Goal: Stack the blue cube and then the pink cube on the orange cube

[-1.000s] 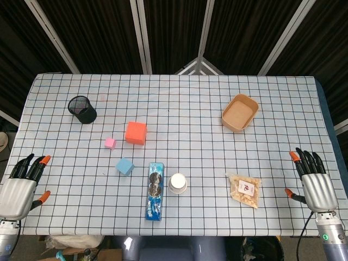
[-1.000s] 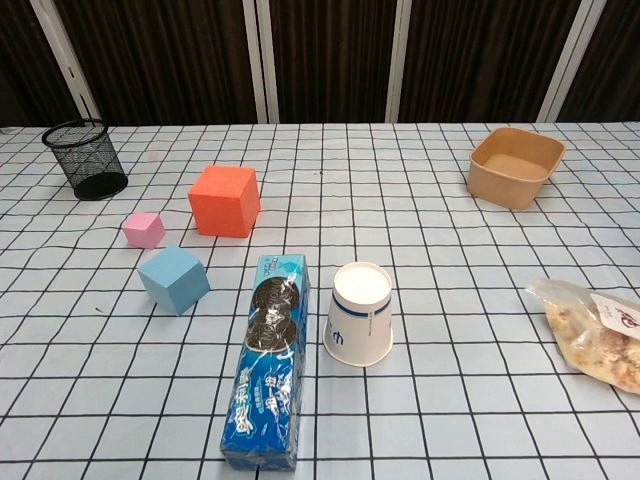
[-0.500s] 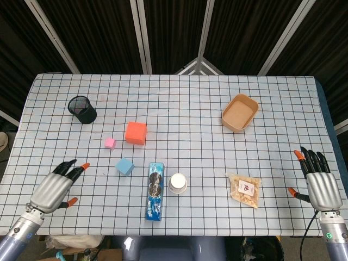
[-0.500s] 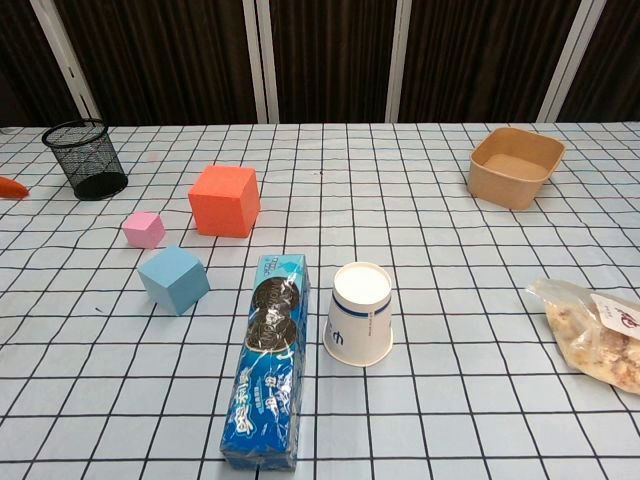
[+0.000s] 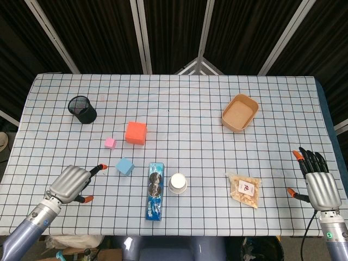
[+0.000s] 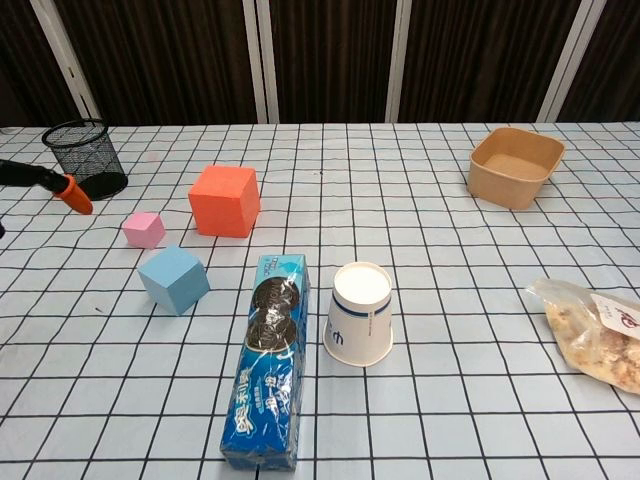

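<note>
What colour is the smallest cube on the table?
The smallest cube is pink, clearest in the chest view.

Matt cubes — blue cube (image 5: 125, 166), orange cube (image 5: 136, 132) — glossy biscuit packet (image 5: 155, 191), wire-mesh pen cup (image 5: 82, 110).

no lettering legible on cookie pack (image 6: 268, 368).

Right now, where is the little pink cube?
In the head view the pink cube sits on the left half of the table, just left of the orange cube and just beyond the blue cube.
</note>
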`<action>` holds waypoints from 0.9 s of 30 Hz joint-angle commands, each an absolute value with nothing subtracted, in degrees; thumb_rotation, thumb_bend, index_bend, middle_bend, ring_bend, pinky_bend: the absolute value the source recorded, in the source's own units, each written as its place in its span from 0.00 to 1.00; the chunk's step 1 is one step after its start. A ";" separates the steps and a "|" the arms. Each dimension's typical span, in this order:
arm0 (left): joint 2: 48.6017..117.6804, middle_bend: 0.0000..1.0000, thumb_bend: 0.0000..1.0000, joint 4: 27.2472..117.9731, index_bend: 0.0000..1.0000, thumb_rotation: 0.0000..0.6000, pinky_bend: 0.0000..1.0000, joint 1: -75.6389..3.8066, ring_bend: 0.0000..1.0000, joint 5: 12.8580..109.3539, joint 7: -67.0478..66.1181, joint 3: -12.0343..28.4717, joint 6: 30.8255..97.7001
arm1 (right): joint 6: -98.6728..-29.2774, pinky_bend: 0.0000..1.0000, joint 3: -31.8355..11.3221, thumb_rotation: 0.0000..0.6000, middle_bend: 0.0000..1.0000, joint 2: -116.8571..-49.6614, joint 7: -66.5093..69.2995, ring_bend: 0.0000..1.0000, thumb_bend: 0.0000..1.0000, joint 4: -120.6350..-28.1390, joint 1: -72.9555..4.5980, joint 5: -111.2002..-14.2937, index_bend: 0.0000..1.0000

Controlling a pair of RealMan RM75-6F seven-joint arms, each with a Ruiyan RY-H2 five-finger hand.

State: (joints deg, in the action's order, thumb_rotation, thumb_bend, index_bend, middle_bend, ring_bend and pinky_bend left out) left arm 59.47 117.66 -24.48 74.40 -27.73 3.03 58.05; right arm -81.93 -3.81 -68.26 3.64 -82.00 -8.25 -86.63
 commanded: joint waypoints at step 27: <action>81.92 0.89 0.16 108.03 0.26 1.00 0.73 -40.69 0.72 43.77 -56.87 9.37 67.03 | -79.84 0.04 -3.90 1.00 0.04 -68.68 4.76 0.03 0.09 -80.65 -8.96 -85.35 0.00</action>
State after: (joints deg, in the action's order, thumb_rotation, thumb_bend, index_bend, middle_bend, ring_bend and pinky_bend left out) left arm 81.77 108.47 -40.27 44.05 -57.41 9.33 67.56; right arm -79.86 -3.90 -68.68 4.75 -80.67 -8.95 -85.36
